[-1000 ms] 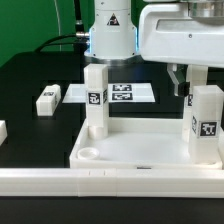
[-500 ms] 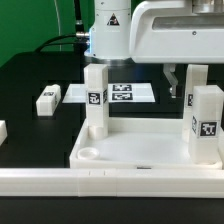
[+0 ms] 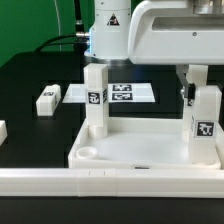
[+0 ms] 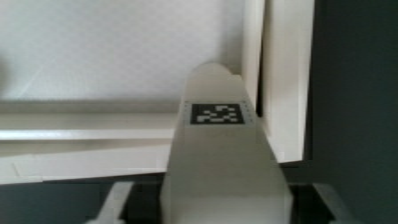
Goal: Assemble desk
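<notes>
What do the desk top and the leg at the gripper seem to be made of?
The desk top looks like white plastic, smooth and matte, judging by its moulded rim and round dimple. The leg seems the same plastic, square-section, with a printed tag.

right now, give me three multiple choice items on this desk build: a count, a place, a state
1. How many legs stand upright on the desk top? A three B one C four
2. The loose leg beside the marker board lies: A on the desk top B on the black table C atop another leg
3. The pincer is: A far from any leg B gripping the loose leg C closed on the exterior view's rightmost leg

1 A, three tagged legs stand on it; 2 B, dark surface lies under it; 3 C, the wrist view shows that leg between its fingers.
</notes>
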`<state>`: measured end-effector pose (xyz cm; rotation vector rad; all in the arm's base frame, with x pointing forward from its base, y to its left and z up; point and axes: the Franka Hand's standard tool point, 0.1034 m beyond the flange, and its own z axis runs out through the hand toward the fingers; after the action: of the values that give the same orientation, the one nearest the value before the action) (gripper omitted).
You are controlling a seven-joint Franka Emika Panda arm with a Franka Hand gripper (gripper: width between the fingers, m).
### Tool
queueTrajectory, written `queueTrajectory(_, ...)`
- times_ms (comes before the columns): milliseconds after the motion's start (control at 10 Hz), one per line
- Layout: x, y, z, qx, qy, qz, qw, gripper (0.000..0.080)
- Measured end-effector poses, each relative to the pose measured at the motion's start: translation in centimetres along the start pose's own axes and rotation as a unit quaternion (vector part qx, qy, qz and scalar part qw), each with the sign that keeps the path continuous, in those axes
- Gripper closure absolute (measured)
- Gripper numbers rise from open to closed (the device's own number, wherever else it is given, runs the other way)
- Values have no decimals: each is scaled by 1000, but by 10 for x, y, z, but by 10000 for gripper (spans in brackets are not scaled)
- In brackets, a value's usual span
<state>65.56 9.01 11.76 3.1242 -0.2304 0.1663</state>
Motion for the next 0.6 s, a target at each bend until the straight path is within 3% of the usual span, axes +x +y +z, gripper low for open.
queueTrajectory(300,0,0,0,2,0,59,998,509)
queueTrajectory(400,1,1,0,10,-1,122,993,509)
queueTrajectory(600,1,1,0,14,-3,216,976,509)
